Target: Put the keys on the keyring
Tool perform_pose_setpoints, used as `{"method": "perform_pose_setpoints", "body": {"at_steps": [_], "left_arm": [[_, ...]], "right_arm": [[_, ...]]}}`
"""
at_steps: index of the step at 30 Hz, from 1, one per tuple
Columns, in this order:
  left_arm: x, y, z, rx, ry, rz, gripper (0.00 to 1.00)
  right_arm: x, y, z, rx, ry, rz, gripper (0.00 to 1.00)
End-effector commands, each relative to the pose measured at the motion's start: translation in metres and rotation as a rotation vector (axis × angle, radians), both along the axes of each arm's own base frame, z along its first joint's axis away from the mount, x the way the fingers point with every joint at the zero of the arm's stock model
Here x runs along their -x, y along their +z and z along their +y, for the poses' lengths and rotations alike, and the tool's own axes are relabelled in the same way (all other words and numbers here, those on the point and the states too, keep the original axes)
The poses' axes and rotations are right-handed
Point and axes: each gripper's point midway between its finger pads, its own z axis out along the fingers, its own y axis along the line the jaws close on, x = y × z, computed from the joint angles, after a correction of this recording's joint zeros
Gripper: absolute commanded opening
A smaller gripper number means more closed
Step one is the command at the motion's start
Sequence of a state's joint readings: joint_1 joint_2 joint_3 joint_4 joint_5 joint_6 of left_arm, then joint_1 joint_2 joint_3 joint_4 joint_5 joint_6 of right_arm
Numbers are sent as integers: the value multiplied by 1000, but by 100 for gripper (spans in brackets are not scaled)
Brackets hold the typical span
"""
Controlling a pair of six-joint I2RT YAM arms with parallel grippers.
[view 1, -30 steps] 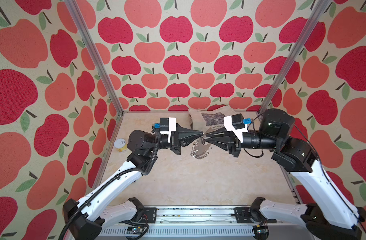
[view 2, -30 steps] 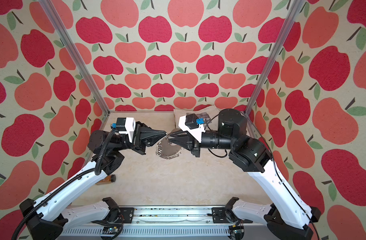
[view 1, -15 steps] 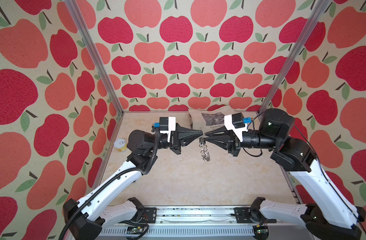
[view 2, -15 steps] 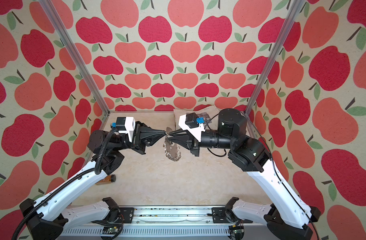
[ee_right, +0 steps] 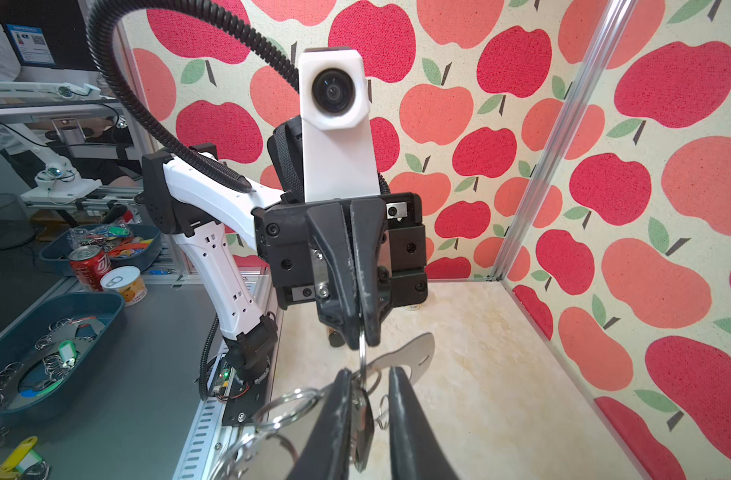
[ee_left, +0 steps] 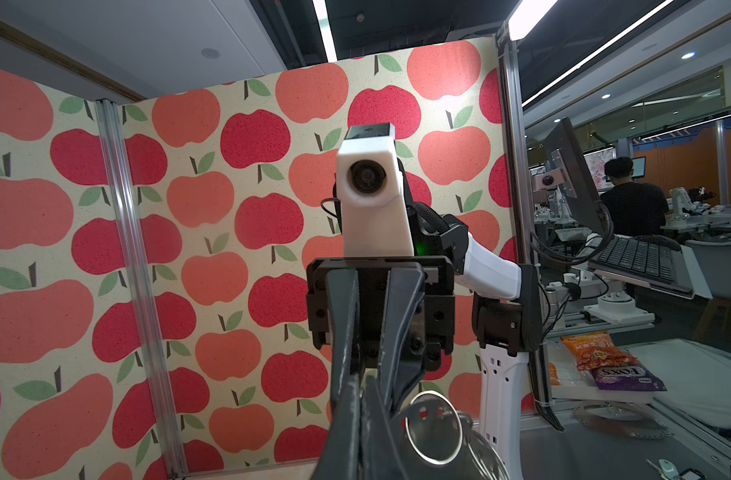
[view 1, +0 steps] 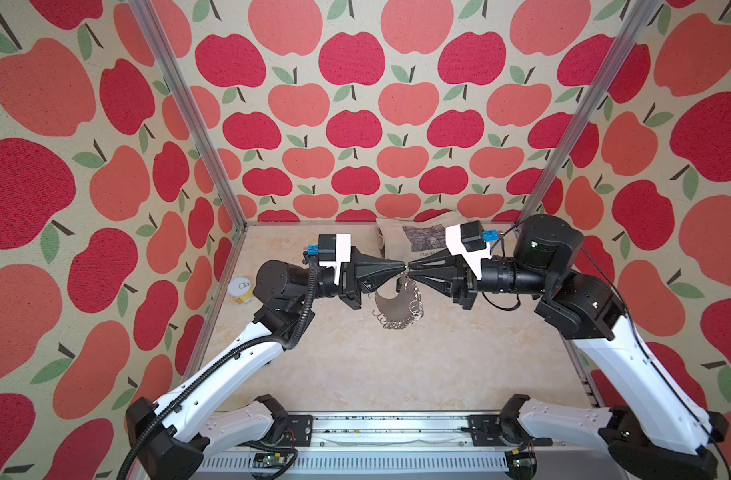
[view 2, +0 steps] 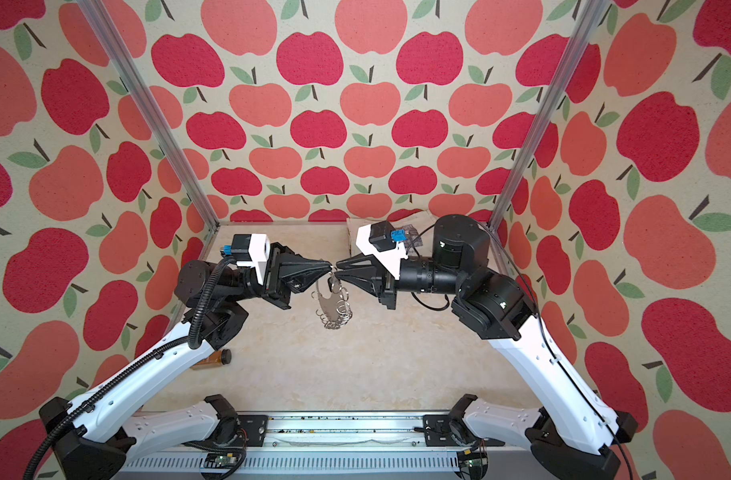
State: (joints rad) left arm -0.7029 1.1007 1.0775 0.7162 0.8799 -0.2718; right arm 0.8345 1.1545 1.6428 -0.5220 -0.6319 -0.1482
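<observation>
Right wrist view: left gripper (ee_right: 361, 343) faces the camera, jaws closed tight on the thin edge of one silver split ring (ee_right: 362, 361). That ring belongs to the keyring (ee_right: 409, 355), a flat grey crescent-shaped metal plate fringed with small silver rings. In both top views the keyring (view 1: 390, 305) (view 2: 332, 307) dangles just below the two meeting tips, well clear of the beige marbled table (view 1: 397, 374).

Right gripper (ee_right: 370, 374): jaws part-open, gap plain between them. The keys (ee_right: 363, 419), a small black-framed oblong tag with a tiny silver key, hang below the meeting tips. They hang clear of both right fingers. No firm pinch visible.

Relation that matters: keys lie directly below the held ring, under the left gripper's tip. Their long axis is roughly in line with the ring's edge and runs downward. Left arm has the ring.

Cannot tell whether the key's loop is already through the ring, as the junction is hidden by the finger.

Judgement: the next move depends on ring and tag top staying in line. A sideways slip would likely swing the plate.
</observation>
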Motion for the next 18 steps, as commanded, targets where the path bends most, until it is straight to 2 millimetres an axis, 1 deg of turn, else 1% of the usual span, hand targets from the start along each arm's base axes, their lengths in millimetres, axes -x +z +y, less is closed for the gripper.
{"method": "perform_pose_setpoints", "body": {"at_steps": [1,6,10,15,17,18], "left_arm": [[11,13,7,45,-13,-58,0],[11,13,7,44,-12,-60,0],[11,13,7,45,-15,-60,0],[8,9,5,29,-10,-46,0],[15,12,11,31,-2,-55,0],[14,10,10,21,2,-46,0]], "right_arm": [[2,0,3,-11,35,30,17],[0,-3,4,-4,28,32,12],[0,-2,3,-2,24,34,0],[0,-4,2,5,19,35,0],[1,-6,1,13,14,39,0],[0,-7,1,18,11,40,0]]}}
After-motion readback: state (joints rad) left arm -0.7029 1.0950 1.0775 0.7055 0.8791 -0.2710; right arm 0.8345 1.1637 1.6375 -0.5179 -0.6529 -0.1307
